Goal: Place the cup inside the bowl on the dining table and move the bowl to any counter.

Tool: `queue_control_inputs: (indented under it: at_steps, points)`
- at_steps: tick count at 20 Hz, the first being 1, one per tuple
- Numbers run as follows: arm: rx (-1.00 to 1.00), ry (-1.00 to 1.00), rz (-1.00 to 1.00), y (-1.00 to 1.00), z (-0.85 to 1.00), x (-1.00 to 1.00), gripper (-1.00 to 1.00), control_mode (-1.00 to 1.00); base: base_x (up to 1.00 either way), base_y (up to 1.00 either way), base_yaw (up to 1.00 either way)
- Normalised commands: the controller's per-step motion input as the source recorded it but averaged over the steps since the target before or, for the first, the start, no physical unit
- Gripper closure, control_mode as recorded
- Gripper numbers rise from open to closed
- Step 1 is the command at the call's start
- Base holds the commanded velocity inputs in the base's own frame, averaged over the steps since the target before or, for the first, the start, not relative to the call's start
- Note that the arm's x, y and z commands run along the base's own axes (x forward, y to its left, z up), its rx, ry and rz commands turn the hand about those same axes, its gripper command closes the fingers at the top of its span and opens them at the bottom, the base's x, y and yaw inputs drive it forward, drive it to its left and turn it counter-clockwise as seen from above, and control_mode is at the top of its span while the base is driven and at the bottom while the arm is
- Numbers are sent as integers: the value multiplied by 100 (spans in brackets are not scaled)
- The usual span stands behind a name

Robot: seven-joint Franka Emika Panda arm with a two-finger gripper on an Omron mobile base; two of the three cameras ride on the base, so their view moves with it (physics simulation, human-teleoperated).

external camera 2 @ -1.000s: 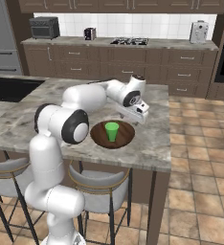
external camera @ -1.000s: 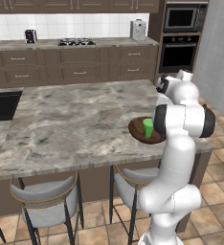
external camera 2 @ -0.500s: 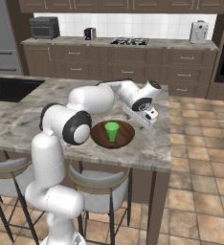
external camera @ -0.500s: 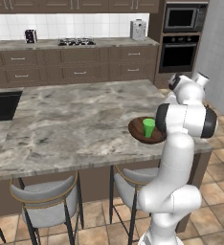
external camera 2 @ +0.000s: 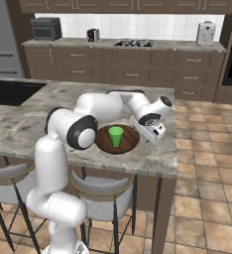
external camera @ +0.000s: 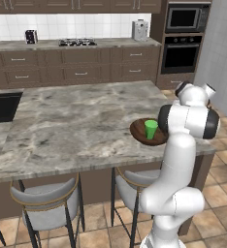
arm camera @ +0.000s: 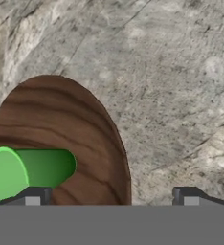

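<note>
fingers: my gripper (arm camera: 109, 198) spread wide, holding nothing | cup: small bright green tumbler (external camera 2: 116, 136) upright inside wide dark brown wooden bowl (external camera 2: 129, 143), lower left edge of hand view | bowl: on grey-beige marble dining table (external camera 2: 19, 124), lower left of hand view, just beside my fingers

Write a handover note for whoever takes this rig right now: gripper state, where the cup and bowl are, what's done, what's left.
Gripper: open, empty, beside the bowl's rim, above the dining table.
Cup: upright inside the bowl.
Bowl: on the dining table, near its edge on the arm's side.
Done: cup in bowl.
Left: grasp the bowl by its rim and carry it, cup inside, to the counter by the hob.
</note>
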Motion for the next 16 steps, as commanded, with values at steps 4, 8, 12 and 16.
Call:
queue_control_inputs:
  at_steps: [4,8,12,16]
  points:
    - [0,0,0,-2,-2,0,-100,-100,0,0,0]
    - [1,-1,0,0,0,0,-100,-100,0,0,0]
    - [3,-3,0,0,0,0,-100,-100,0,0,0]
    - [3,-3,2,0,-3,0,-100,-100,0,0,0]
